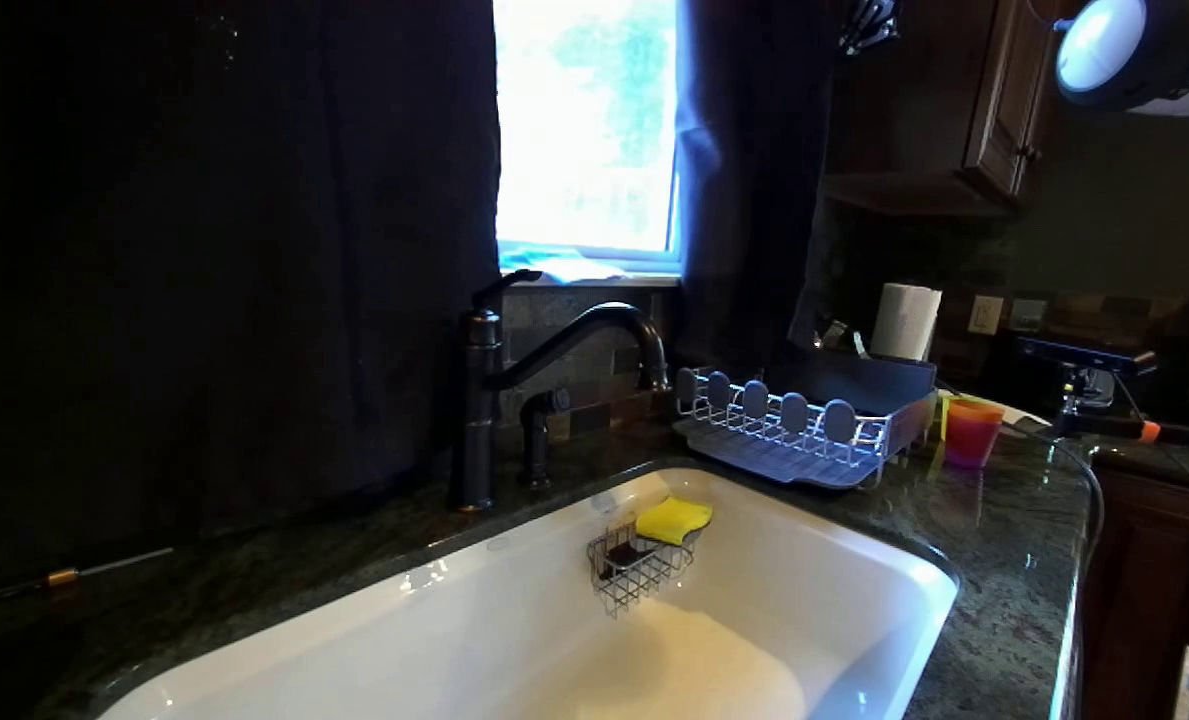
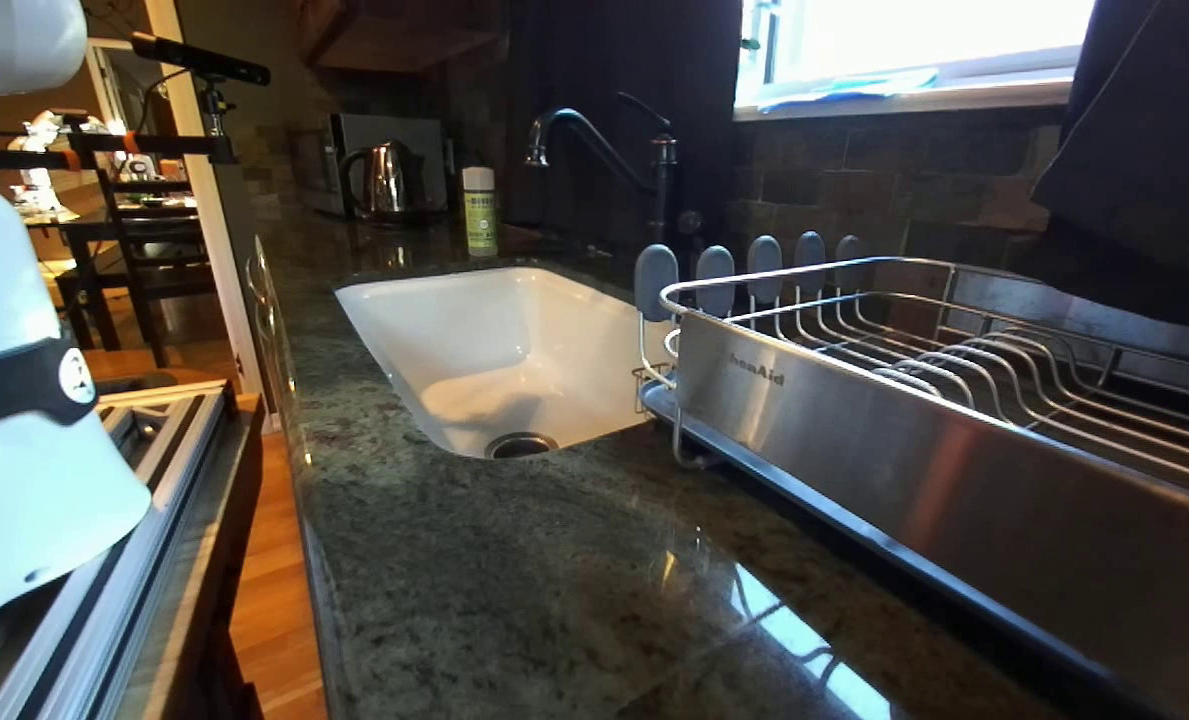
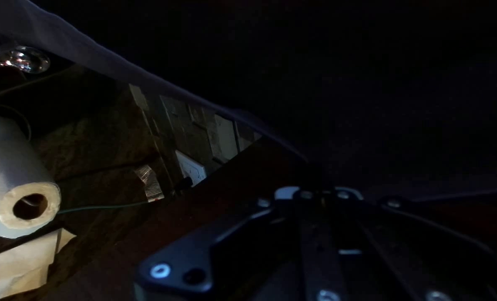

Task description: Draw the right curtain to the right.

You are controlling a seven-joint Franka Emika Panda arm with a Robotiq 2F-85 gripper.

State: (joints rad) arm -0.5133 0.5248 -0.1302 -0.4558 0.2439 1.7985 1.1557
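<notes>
The space before the window point(image 1: 586, 130) lies open — a passage between the wide curtain point(image 1: 224, 230) and the right curtain point(image 1: 754, 170). Lower down, the faucet point(image 1: 479, 410) stands in the way, and the dish rack point(image 1: 795, 412) on the worktop point(image 1: 1009, 590) bars the right curtain's foot — that curtain's fabric closes off much room ahead of the end effector point(image 3: 318, 193).

In an exterior view, the dish rack point(image 2: 914, 450) sitting just beside the sink point(image 2: 574, 310) is showing "henAid" on its steel side, with the start of the word looking too faint to call. The white robot arm point(image 2: 24, 480), standing apart from the sink, is wearing a black band point(image 2: 24, 382) that's reading "KA" right at the view's edge, plus a round white badge point(image 2: 77, 375). Beyond the sink's far end, a green can point(image 2: 480, 220) is carrying label print that's coming out too blurry to read, sorry.
</notes>
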